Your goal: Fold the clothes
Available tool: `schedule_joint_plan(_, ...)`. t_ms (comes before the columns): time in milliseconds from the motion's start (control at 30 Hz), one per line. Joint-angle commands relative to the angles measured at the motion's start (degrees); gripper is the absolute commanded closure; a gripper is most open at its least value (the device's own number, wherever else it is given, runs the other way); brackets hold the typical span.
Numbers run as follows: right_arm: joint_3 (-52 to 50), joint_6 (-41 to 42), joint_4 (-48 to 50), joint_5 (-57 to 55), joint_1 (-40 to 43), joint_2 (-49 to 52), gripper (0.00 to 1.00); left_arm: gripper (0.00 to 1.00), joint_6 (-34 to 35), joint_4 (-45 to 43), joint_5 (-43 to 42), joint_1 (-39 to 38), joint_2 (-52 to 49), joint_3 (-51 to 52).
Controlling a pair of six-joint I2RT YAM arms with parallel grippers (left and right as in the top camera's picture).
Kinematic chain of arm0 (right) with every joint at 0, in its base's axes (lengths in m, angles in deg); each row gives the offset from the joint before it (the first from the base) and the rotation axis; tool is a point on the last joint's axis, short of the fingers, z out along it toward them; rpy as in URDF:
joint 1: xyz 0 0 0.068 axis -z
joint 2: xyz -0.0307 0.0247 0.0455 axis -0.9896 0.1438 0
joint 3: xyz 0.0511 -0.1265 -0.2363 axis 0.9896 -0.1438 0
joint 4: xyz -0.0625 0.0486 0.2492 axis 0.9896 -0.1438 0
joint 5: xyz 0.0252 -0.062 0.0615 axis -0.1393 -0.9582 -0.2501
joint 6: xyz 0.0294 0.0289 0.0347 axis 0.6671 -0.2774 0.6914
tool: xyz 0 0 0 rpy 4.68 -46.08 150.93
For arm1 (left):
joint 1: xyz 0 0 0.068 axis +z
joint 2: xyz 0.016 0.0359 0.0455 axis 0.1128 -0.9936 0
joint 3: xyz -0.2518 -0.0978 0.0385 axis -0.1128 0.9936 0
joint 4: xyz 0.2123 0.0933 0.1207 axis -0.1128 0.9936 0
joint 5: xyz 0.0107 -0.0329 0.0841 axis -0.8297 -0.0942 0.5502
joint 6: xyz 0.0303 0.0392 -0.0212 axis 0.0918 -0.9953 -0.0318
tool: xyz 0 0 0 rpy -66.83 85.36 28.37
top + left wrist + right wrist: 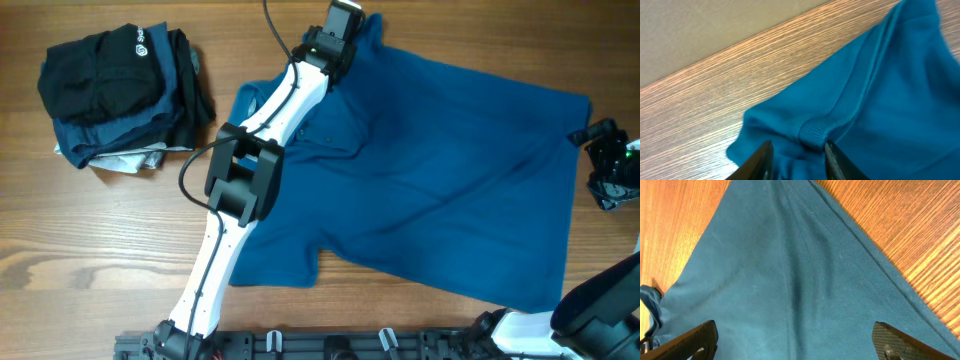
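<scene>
L gripper (797, 147): jaws narrowed, closing on a bunch of the blue polo shirt (450, 180) at a sleeve. Ribbed cuff (814, 132) sits just ahead of the tips, w/ bare wood table (715, 75) beyond. R gripper (795, 327): jaws spread wide, nothing held. Shirt fabric lies betw. & below them.

A blue polo shirt (440, 170) lies spread mid-table (100, 250), the left arm (270, 110) reaching across it toward the far edge, with dark folded clothes (120, 95) near the far left corner.
</scene>
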Motion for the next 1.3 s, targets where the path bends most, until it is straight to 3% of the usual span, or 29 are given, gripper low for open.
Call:
schedule_joint_plan(0, 0.79, -0.33, 0.17, 0.74, -0.13, -1.07, 0.01, 0.66, -0.24, 0.28, 0.70, 0.46, -0.55, -0.07)
schedule_joint_plan(267, 0.79, -0.33, 0.20, 0.76, -0.13, -1.07, 0.00, 0.71, -0.24, 0.31, -4.28, 0.46, -0.55, -0.04)
schedule_joint_plan(467, 0.79, -0.31, 0.17, 0.74, -0.13, -1.07, 0.00, 0.96, -0.24, -0.02, -5.16, 0.72, -0.55, -0.07)
schedule_joint_plan(967, 0.79, -0.31, 0.17, 0.74, -0.13, -1.07, 0.01, 0.96, -0.20, -4.09, -6.91, 3.13, -0.55, -0.07)
schedule_joint_plan(1033, 0.79, -0.31, 0.17, 0.74, -0.13, -1.07, 0.01, 0.89, -0.22, -4.31, -7.93, 3.19, -0.55, -0.07)
schedule_joint_plan(1067, 0.79, -0.28, 0.17, 0.74, -0.13, -1.07, 0.00, 0.76, -0.22, -4.55, -7.91, 3.17, -0.52, -0.07)
schedule_joint_plan(1133, 0.79, -0.31, 0.17, 0.74, -0.13, -1.07, 0.00, 0.63, -0.24, -4.24, -7.82, 2.75, 0.39, -0.17)
schedule_joint_plan(1167, 0.79, -0.31, 0.17, 0.74, -0.13, -1.07, 0.01, 0.48, -0.24, -3.87, -7.72, 2.51, 1.01, -0.17)
schedule_joint_plan(1267, 0.79, -0.35, 0.17, 0.76, -0.13, -1.07, 0.00, 0.48, -0.24, -2.36, -7.69, 1.62, 2.91, -0.17)
